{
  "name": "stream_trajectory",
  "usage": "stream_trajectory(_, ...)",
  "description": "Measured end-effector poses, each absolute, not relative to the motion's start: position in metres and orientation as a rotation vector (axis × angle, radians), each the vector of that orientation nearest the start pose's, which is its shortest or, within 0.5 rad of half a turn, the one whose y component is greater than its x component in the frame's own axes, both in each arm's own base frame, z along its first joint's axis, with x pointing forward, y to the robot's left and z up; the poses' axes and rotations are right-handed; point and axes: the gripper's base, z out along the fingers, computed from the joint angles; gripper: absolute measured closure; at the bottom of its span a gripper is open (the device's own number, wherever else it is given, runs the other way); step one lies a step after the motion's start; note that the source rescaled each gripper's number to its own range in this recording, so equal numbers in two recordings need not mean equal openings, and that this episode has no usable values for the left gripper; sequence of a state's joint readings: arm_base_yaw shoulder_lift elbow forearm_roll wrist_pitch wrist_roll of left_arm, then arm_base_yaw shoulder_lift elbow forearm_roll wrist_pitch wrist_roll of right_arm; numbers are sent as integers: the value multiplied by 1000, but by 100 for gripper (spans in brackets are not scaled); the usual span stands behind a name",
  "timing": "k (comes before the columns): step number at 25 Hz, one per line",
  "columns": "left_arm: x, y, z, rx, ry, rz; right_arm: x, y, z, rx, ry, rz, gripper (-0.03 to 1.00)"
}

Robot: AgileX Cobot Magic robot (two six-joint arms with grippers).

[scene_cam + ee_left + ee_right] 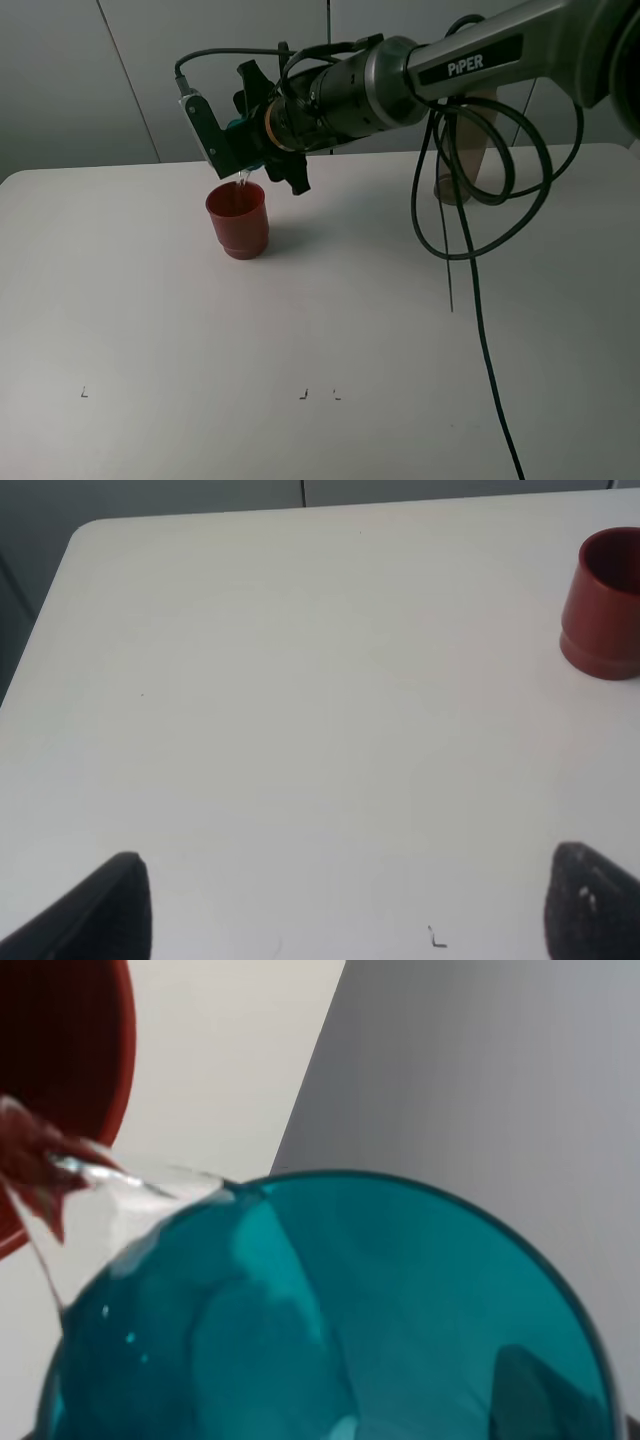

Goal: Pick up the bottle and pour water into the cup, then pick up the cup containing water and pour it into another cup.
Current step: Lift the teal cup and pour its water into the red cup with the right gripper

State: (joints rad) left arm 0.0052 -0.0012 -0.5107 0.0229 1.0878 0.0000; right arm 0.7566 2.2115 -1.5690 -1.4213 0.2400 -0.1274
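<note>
While the right gripper point(243, 140) holds the teal cup point(330, 1320) tipped on its side above the red cup point(238, 220), a thin stream of water point(243, 180) runs from the teal rim down into the red cup's open mouth. The fingers are closed on the teal cup, of which only a small patch shows in the high view, between the dark gripper parts; in the right wrist view it fills most of the picture, with water spilling over its lip toward the red rim point(70, 1090). The red cup stands upright on the white table point(320, 330), directly below the gripper. The grey-brown bottle point(470, 150) stands upright well to the right of the red cup, near the table's far edge and partly behind the right arm and its looping black cables point(470, 220). The left gripper point(340, 910) hangs high over bare table with its two dark fingertips point(110, 910) spread wide and nothing between them; the red cup stands well apart from it.
</note>
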Motion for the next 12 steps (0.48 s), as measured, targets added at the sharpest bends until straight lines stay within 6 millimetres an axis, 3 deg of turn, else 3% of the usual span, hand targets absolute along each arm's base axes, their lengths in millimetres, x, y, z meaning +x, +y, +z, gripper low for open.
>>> stream_trajectory(12, -7, 2, 278, -7, 2059, 31, 375, 331, 167, -2038, 864, -798, 89)
